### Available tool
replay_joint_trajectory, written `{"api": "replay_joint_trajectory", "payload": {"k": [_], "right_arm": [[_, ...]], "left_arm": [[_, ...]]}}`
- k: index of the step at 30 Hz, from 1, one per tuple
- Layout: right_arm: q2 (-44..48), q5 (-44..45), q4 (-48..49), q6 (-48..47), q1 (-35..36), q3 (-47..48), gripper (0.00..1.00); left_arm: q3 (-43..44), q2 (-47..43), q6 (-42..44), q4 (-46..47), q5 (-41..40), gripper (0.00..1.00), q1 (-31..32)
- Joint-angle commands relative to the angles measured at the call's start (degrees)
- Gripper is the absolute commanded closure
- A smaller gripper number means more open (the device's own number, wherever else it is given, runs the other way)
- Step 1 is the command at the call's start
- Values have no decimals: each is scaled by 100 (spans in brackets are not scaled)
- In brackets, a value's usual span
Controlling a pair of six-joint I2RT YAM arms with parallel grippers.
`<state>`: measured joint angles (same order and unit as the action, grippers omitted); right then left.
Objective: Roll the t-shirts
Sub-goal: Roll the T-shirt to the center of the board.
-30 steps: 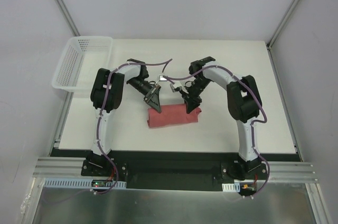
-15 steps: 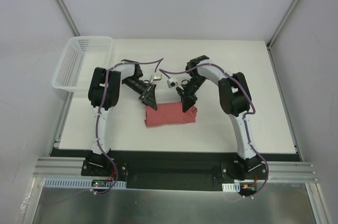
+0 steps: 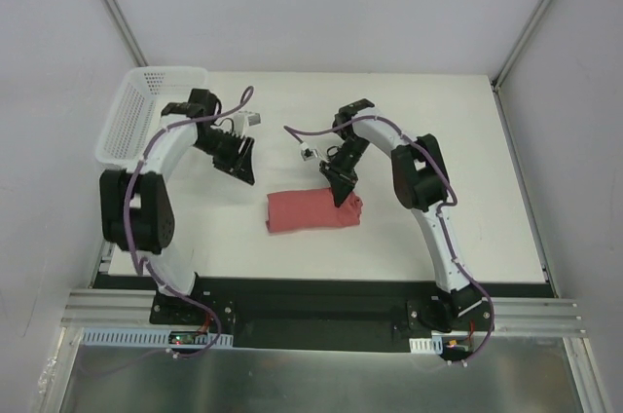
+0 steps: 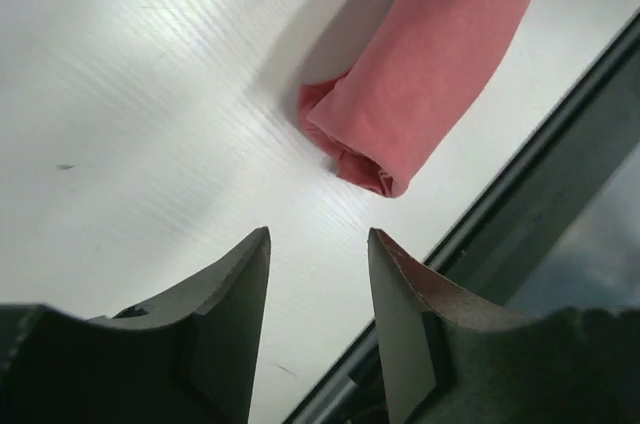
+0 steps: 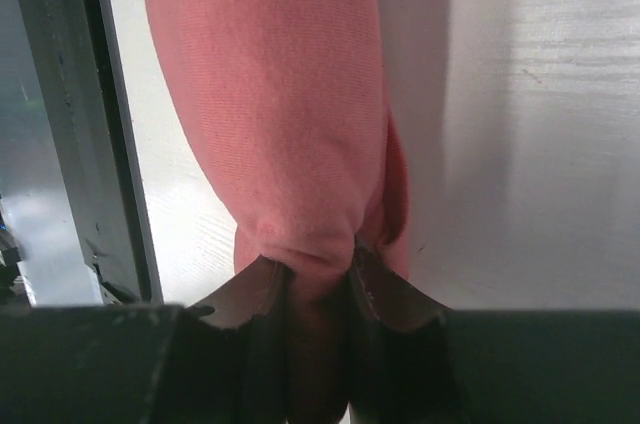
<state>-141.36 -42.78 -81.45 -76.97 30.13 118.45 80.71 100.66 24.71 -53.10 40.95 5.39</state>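
Note:
The salmon-red t-shirt lies rolled into a short tube on the white table, left to right, near the front middle. My right gripper is at the roll's right end, shut on a pinch of the fabric. My left gripper is open and empty, up and to the left of the roll and clear of it. In the left wrist view the roll's left end shows beyond my open fingers.
A white perforated basket stands at the table's back left corner, close to my left arm. The table's dark front rail runs close to the roll. Grey walls close in the table's left and right sides.
My left gripper has let go of the roll's left end and drawn back up and left toward the basket. My right gripper has stayed at the roll's right end.

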Motion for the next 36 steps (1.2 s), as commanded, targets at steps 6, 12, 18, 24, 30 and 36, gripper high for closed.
{"api": "replay_joint_trajectory", "payload": {"k": [6,12,18,24,30,36], "right_arm": [[-709,859,-1356,675,230,152,82],[-770,1018,-1347,727,300,169,82],[-788,1044,-1347,745,300,178,81],[-832,1079,-1356,815,309,222,81],[-867,1141,-1356,859,327,257,81],[-946,1237,-1356,938,353,310,80]], "left_arm": [[-2374,-3823,1702,2145,-1202,41,1480],[-3517,-3932,2187,3461,-2395,31,3476],[-4370,-3545,2609,4790,-3084,32,4250],[-4643,-3079,2732,5423,-3163,31,4409],[-4836,-2781,2846,5591,-3146,30,4436],[-5012,-2552,3145,5495,-3058,31,4445]]}}
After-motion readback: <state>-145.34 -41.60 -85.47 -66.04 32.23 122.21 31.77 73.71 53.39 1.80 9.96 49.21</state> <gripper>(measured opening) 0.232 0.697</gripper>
